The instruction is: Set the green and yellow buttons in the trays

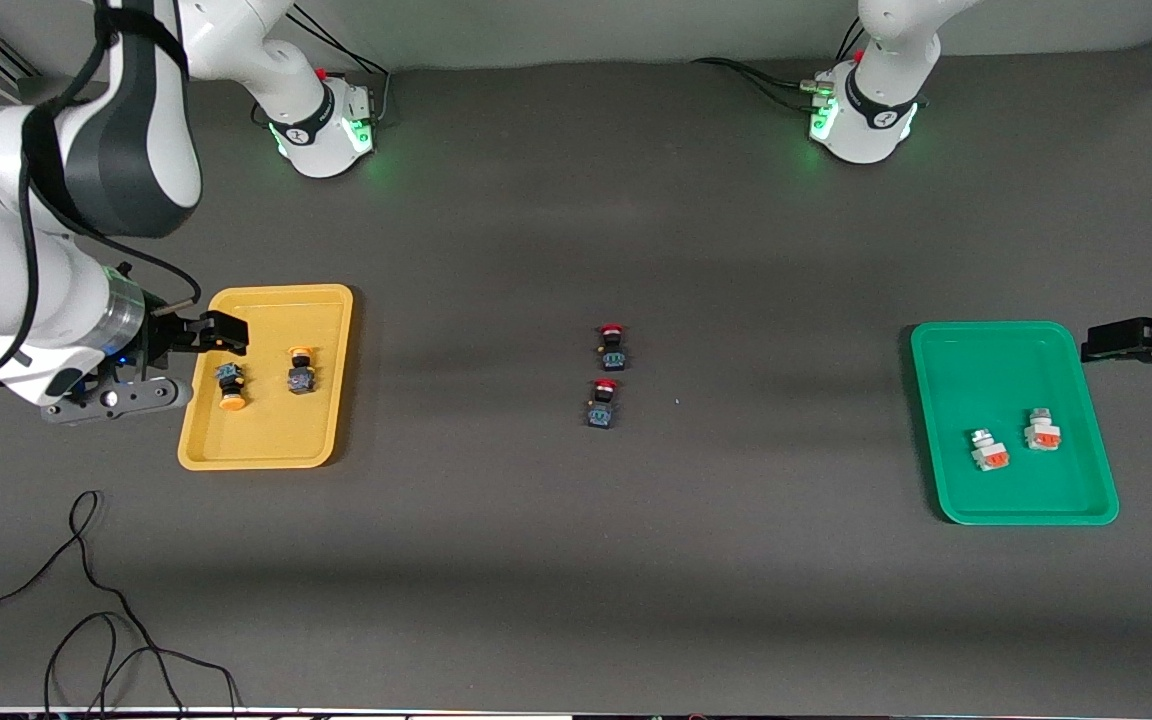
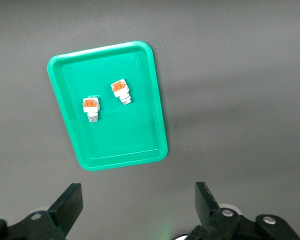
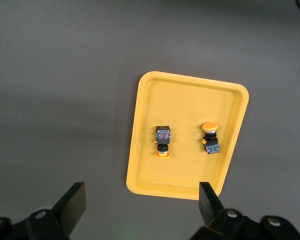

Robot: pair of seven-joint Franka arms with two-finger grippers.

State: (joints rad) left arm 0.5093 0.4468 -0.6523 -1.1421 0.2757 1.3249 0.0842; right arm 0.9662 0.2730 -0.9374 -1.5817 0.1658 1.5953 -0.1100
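The yellow tray (image 1: pixel 276 440) lies toward the right arm's end of the table and holds two dark buttons with orange-yellow caps (image 1: pixel 230 386) (image 1: pixel 300 371). The green tray (image 1: pixel 996 360) lies toward the left arm's end and holds two white-grey buttons with orange-red blocks (image 1: pixel 989 450) (image 1: pixel 1041 430). My right gripper (image 3: pixel 140 200) hangs open and empty over the table just beside the yellow tray (image 3: pixel 190 100). My left gripper (image 2: pixel 138 200) hangs open and empty over the bare table beside the green tray (image 2: pixel 130 140).
Two dark buttons with red caps (image 1: pixel 613 347) (image 1: pixel 603 403) stand in the middle of the table, one nearer the front camera than the other. Black cables (image 1: pixel 86 620) trail over the table's near corner at the right arm's end.
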